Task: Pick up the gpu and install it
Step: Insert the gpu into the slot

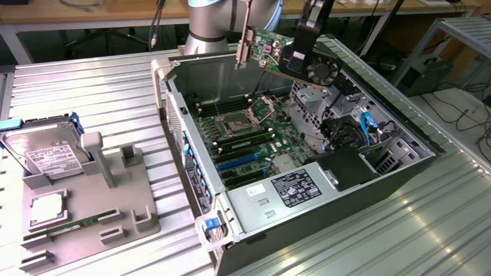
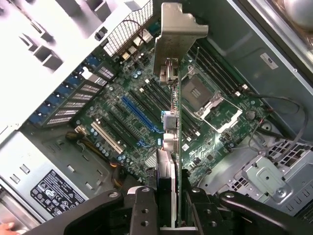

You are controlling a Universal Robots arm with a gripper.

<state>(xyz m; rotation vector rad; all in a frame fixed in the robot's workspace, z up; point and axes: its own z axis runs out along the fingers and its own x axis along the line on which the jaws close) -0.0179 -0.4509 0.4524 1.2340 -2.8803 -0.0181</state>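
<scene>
Over a metal table (image 1: 92, 98), the gripper (image 2: 172, 208) is pinching the gpu (image 1: 265, 45) by its edge, at twelve o'clock above the case (image 1: 399, 172); it looks light, stiff and fragile.

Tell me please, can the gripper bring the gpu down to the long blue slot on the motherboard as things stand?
Probably yes: the gripper holds the gpu above the open case, and nothing seems to stand over the long blue slot.

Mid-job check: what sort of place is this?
Probably a lab bench for PC assembly: the gripper holds a gpu over an open PC case on a ribbed metal table, with a parts fixture carrying a hard drive beside it.
</scene>
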